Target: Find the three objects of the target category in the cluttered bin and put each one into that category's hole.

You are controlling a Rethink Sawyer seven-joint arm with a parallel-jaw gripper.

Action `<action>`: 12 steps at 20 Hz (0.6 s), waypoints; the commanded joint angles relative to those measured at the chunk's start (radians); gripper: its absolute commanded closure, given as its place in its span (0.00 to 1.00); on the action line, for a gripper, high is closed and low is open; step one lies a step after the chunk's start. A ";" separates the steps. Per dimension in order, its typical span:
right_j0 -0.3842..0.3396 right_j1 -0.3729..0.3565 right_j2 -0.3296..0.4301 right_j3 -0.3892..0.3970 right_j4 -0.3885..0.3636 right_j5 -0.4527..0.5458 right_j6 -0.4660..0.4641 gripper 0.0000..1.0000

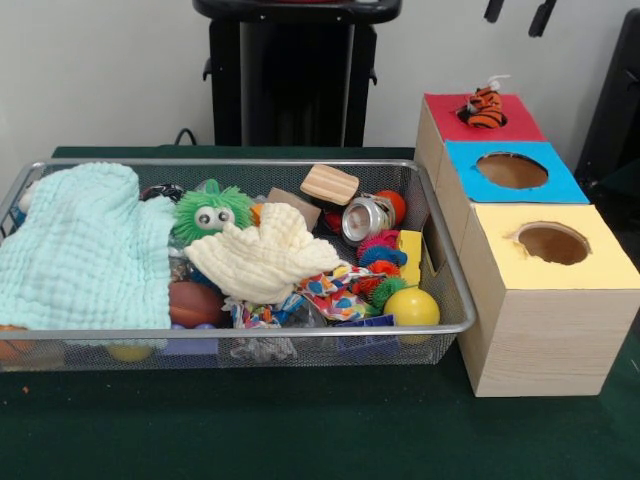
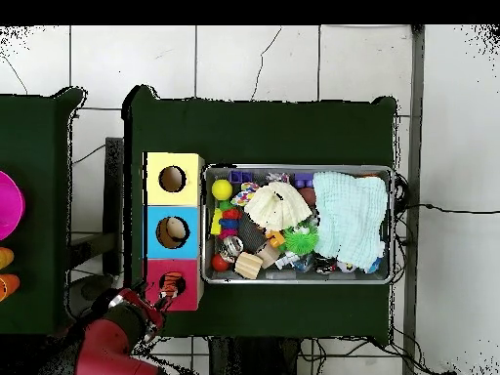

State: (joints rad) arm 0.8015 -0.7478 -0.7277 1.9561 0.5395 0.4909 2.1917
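A wire mesh bin (image 1: 452, 262) holds a jumble of toys. In it lie a mint cloth (image 1: 85, 250), a cream cloth (image 1: 265, 260), a green fuzzy toy with eyes (image 1: 210, 212), a wooden block (image 1: 329, 184), a metal can (image 1: 365, 217) and a yellow ball (image 1: 411, 307). Beside the bin stand red (image 1: 527, 113), blue (image 1: 470, 165) and yellow (image 1: 600, 262) topped boxes, each with a hole. A striped tiger toy (image 1: 485, 107) sits in the red box's hole. My gripper (image 1: 518, 12) hangs above the red box, open and holding nothing; from overhead the gripper (image 2: 154, 305) is just off the red box (image 2: 156, 271).
A brown football (image 1: 195, 302) and colourful spiky toys (image 1: 378, 262) lie low in the bin, and the cloths hide part of what is there. In the overhead view a pink bowl (image 2: 8, 205) and orange items (image 2: 6, 273) sit on a second table at the left.
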 commanded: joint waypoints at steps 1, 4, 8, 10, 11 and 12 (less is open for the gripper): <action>-0.031 0.022 0.045 0.043 -0.039 0.084 0.202 0.00; -0.088 0.042 0.093 0.059 -0.039 0.005 0.151 0.00; -0.137 0.051 0.142 0.090 -0.046 -0.087 0.119 0.00; -0.161 0.061 0.173 0.104 -0.050 -0.142 0.113 0.00; -0.170 0.066 0.186 0.109 -0.051 -0.166 0.114 0.00; -0.184 0.071 0.207 0.119 -0.053 -0.200 0.115 0.00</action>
State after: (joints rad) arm 0.6812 -0.7430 -0.6829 1.9686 0.5395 0.4226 2.1917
